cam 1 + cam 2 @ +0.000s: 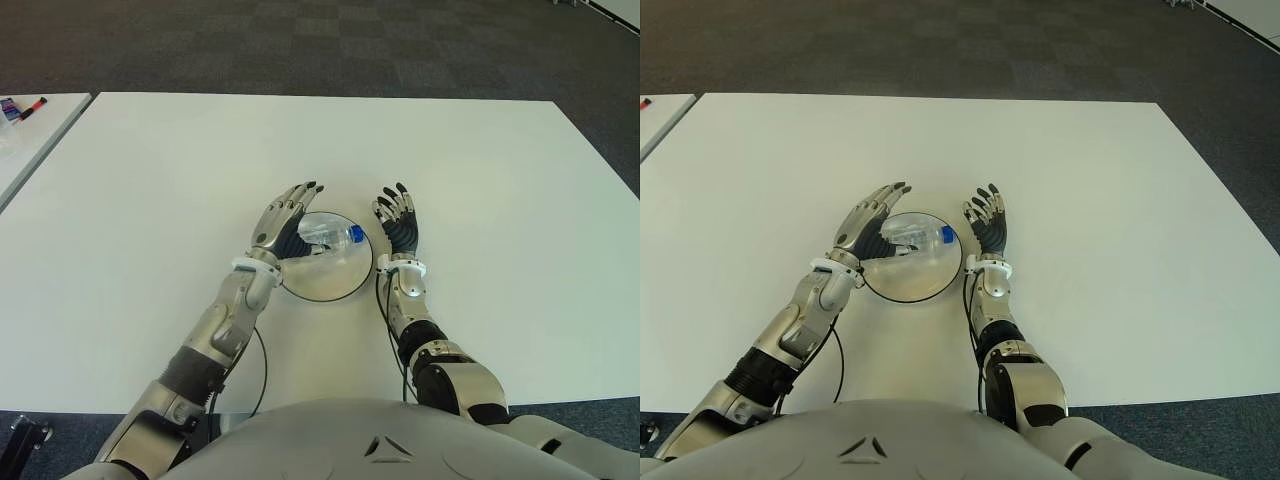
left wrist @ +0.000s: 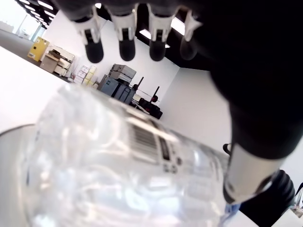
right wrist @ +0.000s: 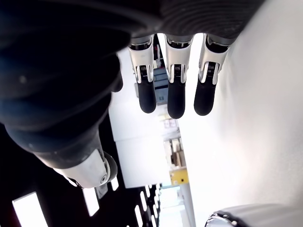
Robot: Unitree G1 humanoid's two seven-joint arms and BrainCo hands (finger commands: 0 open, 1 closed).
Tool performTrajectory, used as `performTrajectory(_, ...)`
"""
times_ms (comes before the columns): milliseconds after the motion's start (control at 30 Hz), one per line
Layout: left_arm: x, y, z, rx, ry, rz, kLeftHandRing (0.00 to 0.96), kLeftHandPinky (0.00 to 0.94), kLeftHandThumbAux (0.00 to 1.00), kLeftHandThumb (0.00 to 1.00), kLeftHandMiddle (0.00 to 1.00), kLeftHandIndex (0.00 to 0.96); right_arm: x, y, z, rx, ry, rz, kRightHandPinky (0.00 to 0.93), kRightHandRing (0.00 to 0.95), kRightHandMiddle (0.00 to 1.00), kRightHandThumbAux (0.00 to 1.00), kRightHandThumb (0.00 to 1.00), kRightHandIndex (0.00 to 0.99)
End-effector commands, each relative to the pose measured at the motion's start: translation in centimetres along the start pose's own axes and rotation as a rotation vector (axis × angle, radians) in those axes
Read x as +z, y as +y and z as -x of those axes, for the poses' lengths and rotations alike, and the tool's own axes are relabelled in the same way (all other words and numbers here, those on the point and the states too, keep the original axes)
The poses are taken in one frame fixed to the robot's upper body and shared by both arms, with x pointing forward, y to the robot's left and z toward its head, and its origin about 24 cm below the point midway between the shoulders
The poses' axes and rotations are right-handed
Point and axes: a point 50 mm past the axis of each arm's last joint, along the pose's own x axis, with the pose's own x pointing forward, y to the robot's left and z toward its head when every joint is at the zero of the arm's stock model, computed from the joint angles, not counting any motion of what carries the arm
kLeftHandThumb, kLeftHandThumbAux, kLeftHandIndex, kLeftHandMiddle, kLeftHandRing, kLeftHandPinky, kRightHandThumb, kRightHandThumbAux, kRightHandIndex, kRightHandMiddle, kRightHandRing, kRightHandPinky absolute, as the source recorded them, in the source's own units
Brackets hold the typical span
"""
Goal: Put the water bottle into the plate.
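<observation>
**Lying in the plate: bottle between 2 open hands**

Lying on its side, the clear water bottle (image 1: 328,237) sits inside the round plate (image 1: 330,285) near the middle of the white table (image 1: 150,200). Its blue cap (image 1: 355,234) points toward the robot's right, close to the plate's right rim.

The left hand (image 1: 282,226) is at the plate's left edge, just beside the bottle's base end. Its fingers (image 2: 127,40) are stretched out and spread, not wrapped around the bottle; the left wrist view shows the bottle's barcode label (image 2: 149,144) close under the palm, with the fingertips clear above it.

The right hand (image 1: 399,224) shows just right of the plate, fingers (image 3: 176,97) straight and loose, holding nothing. Part of the robot's own metal body appears in a corner of the right wrist view.
</observation>
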Motion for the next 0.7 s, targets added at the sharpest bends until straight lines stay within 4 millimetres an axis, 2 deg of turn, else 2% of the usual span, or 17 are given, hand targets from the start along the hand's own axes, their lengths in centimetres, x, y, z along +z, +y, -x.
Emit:
performTrajectory(33, -0.2, 0.1, 0.0, -0.01, -0.008, -0.005, 0.0, 0.0, 0.786, 0.0, 0.0, 0.0, -3.1, 0.4, 2.4, -0.023, 0.162, -0.022, 0.259, 0.22, 0.203, 0.779, 0.076, 0.082)
performTrajectory(267, 0.1, 0.5, 0.0, 0.018, -0.03, 0.01, 0.0, 0.0, 0.803, 0.0, 0.0, 0.0, -3.1, 0.4, 2.4, -0.026, 0.162, -0.023, 0.257, 0.218, 0.202, 0.776, 0.07, 0.082)
performTrajectory(500, 2.2, 2.5, 1.5, 0.095, -0.101, 0.041, 0.0, 0.0, 0.805, 0.0, 0.0, 0.0, -3.2, 0.3, 2.4, -0.026, 0.165, -0.02, 0.254, 0.216, 0.197, 0.771, 0.063, 0.082)
performTrajectory(700, 3.2, 3.6, 2.2, 0.15, -0.135, 0.054, 0.0, 0.0, 0.788, 0.0, 0.0, 0.0, -3.2, 0.3, 2.4, -0.021, 0.164, -0.02, 0.244, 0.208, 0.188, 0.769, 0.059, 0.078)
